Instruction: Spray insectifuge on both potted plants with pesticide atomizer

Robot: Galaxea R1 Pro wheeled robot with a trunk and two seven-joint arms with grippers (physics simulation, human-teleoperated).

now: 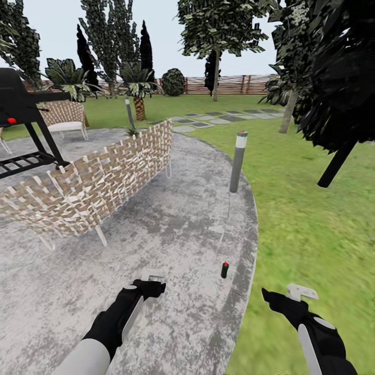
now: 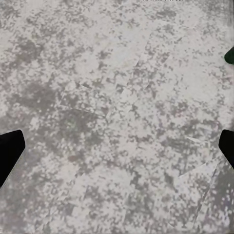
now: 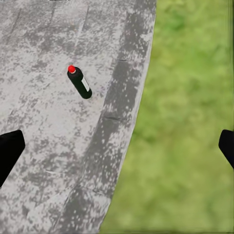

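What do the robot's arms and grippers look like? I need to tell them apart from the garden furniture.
Both arms have light grey-white forearm shells ending in black wrists. The left gripper and right gripper are black with black fingers and a pale, whitish bracket-like piece on each. A white stripe runs along each black wrist. In the wrist views the fingertips look plain black. No cables or markings are visible.

Pesticide atomizer (image 1: 224, 270) stands alone on bare grey paving (image 1: 172, 234) near the paving's edge, open on all sides. Nearest obstacle is the grey bollard post (image 1: 238, 162), well beyond the bottle at the lawn (image 1: 312, 219) border. The woven-back bench (image 1: 99, 179) stands well off to the bottle's left and beyond it.
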